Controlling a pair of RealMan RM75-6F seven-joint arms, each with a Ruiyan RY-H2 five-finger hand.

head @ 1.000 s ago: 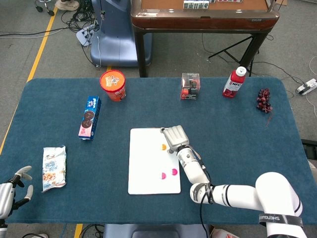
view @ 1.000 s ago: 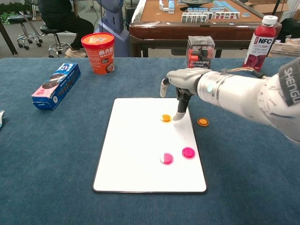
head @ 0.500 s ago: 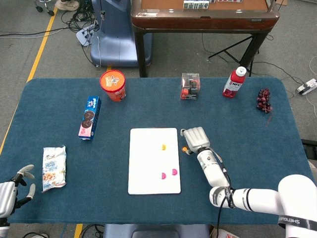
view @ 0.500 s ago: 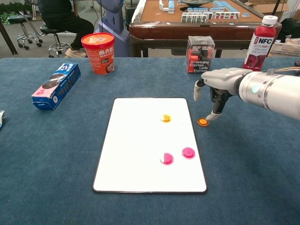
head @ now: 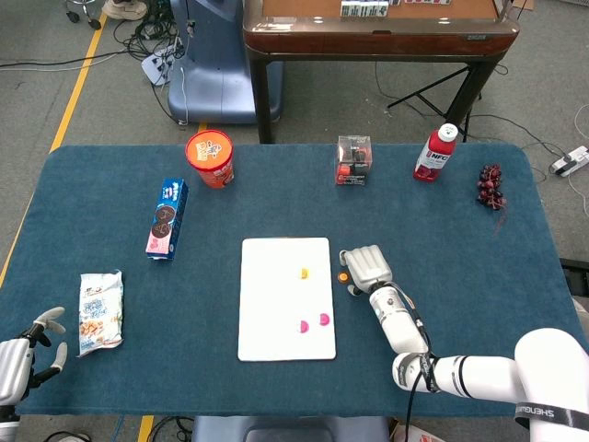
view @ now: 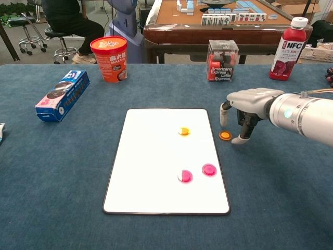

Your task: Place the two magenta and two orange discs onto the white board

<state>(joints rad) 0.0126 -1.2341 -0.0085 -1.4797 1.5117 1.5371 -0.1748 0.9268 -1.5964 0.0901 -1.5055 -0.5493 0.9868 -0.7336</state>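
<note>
The white board (head: 276, 299) (view: 151, 156) lies mid-table. On it sit one orange disc (head: 305, 273) (view: 183, 131) and two magenta discs (head: 303, 325) (view: 184, 176), (head: 324, 319) (view: 209, 169). A second orange disc (head: 342, 275) (view: 225, 136) lies on the blue cloth just off the board's right edge. My right hand (head: 366, 267) (view: 248, 104) hovers over this disc with fingertips (view: 241, 139) pointing down on either side of it; it holds nothing. My left hand (head: 26, 354) hovers over the table's near left corner, fingers spread and holding nothing.
Along the far side stand an orange cup (view: 110, 58), a coffee box (view: 222, 60) and a red bottle (view: 287, 48). A blue biscuit box (view: 62, 95) lies left of the board, a snack bag (head: 99, 311) near the left hand, and grapes (head: 490, 185) at far right.
My right hand has moved from above the board's orange disc rightwards off the board and lowered around the orange disc on the cloth. The left hand has stayed put.
</note>
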